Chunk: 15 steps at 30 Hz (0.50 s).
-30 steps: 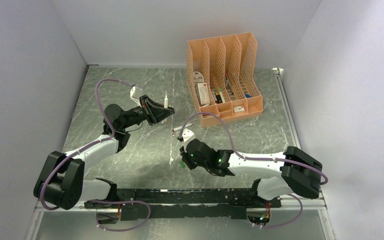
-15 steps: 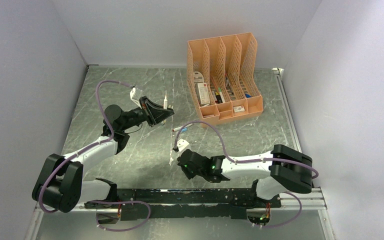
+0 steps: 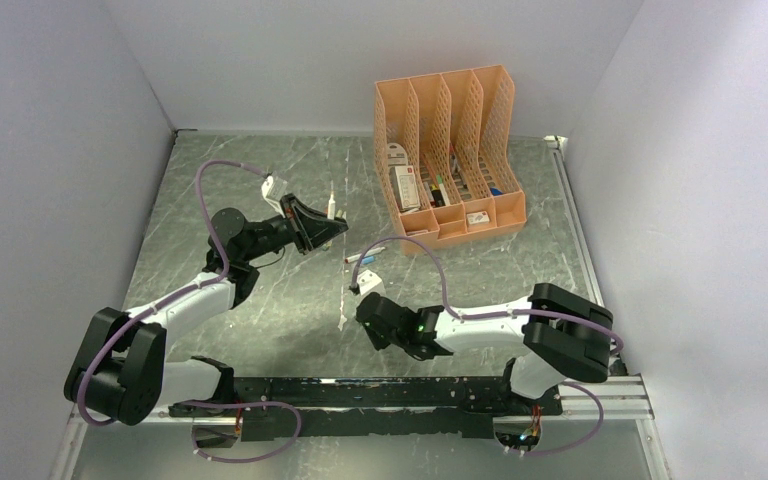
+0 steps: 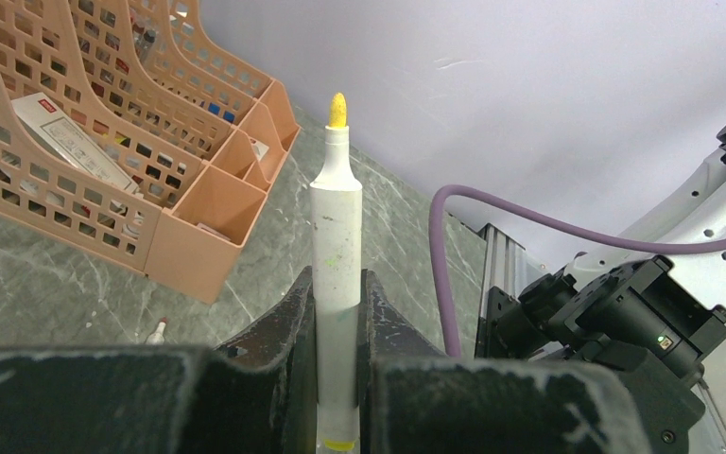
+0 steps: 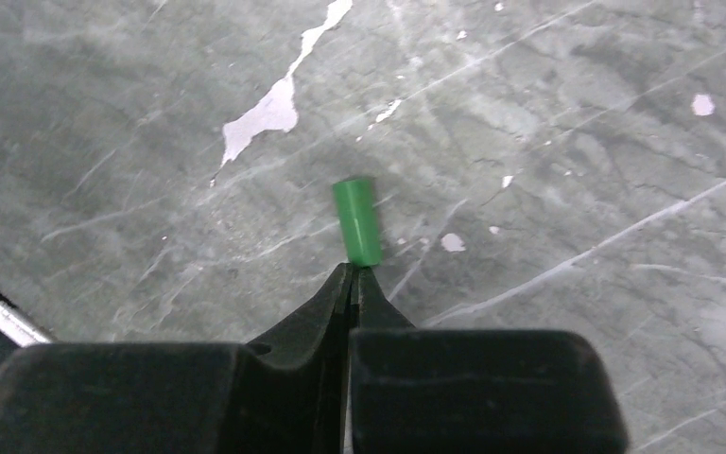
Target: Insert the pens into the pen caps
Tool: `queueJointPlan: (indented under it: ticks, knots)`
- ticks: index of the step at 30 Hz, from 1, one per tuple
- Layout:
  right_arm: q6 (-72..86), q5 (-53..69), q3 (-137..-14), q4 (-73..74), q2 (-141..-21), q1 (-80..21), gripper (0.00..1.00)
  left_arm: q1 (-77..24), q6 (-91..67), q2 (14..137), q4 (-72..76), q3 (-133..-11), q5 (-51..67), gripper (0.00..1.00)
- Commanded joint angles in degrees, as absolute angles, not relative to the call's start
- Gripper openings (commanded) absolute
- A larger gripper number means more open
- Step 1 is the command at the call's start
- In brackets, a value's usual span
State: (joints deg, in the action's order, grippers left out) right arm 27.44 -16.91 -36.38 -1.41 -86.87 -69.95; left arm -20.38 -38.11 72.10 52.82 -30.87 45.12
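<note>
Pens counted: two in view, both white-barrelled.
Held pen (image 4: pixel 336 218): stands upright between the fingers of the left claw (image 4: pixel 337 284), yellow tip on top, at about 10 o'clock from the table middle.
Loose pen (image 3: pixel 358 257): lies flat near the table middle, at 8 o'clock of the organiser (image 3: pixel 465 215) and near it.
Caps counted: two, one green, one blue.
Green cap (image 5: pixel 357 222): lies on its side on the marble, at 12 o'clock of the right claw (image 5: pixel 352 276), right at its tips; touching or not, cannot tell.
Organiser: one, peach lattice, at 1 o'clock by the far wall; holds small items, too small to name.
Edges: walls at 9, 12 and 3 o'clock; black rail (image 3: pixel 360 395) at 6 o'clock.
Open room: bare marble of the table (image 3: pixel 280 290) at 8 o'clock and around the green cap.
Left claw: parted only a little, clamped on the held pen's barrel.
Right claw: fully closed, fingers pressed together, nothing between them, low over the marble at 6 o'clock.
</note>
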Motion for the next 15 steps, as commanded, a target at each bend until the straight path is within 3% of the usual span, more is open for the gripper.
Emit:
queueJointPlan:
  ticks: [1, 15]
  knots:
    - [25.77, -18.50, -37.26, -0.16, -87.70, -68.08, 0.00, -20.17, -37.18, 70.36, 52.19, -30.76, 44.66, 0.07]
    - [22.69, -15.56, -40.46, -5.75, -93.07, -64.44, 0.00, -20.21, -36.45, 69.99, 50.15, -31.20, 44.63, 0.07]
